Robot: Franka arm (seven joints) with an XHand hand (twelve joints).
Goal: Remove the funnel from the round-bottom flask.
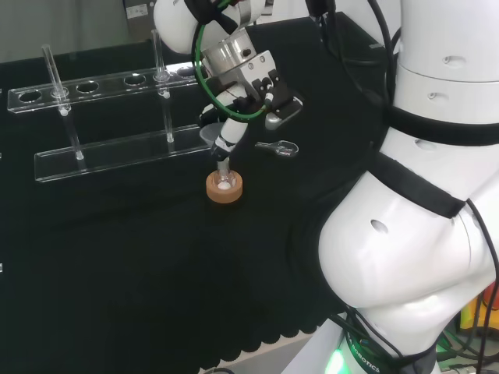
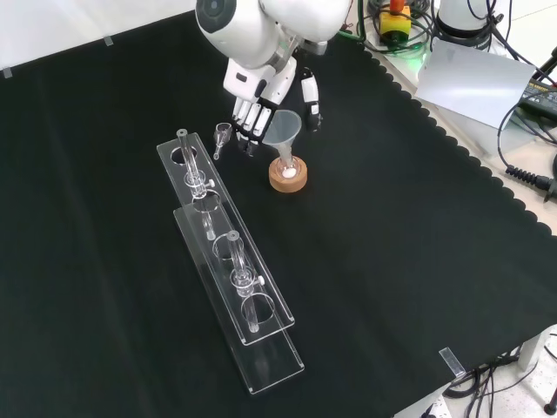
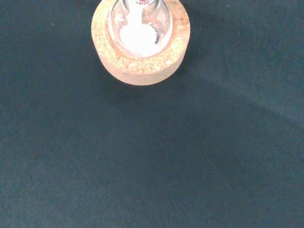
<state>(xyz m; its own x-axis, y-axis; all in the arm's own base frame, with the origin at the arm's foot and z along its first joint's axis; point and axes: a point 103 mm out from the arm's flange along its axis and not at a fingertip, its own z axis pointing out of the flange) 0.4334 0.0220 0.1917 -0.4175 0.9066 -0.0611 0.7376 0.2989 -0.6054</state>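
Closest under my wrist is the cork ring (image 3: 141, 45), and sitting in it the round-bottom flask (image 3: 138, 28) with a patch of white powder at its bottom; around it, bare black cloth (image 3: 152, 166).

From the front, the funnel (image 2: 288, 127) is still seated in the flask's neck, its cone open above the cork ring and its stem running down into the glass. So the lift has not happened: nothing of the task is done beyond getting into place.

My hand (image 2: 261, 100) is just beside the funnel, on its left in the front view, fingers (image 2: 250, 120) pointing down and only lightly bent, thumb (image 2: 311, 100) out on the other side of the cone. It looks as if the cone sits between fingers and thumb, but I cannot tell whether anything touches it yet; I would call the hand open and holding nothing.

What is left: close on the cone, draw it straight up out of the neck without tipping the flask off its ring, and set it down apart.

Just past my fingers lies a small clear scoop (image 2: 221, 134), and farther off stands the clear tube rack (image 2: 228, 261) with a few glass tubes in it.
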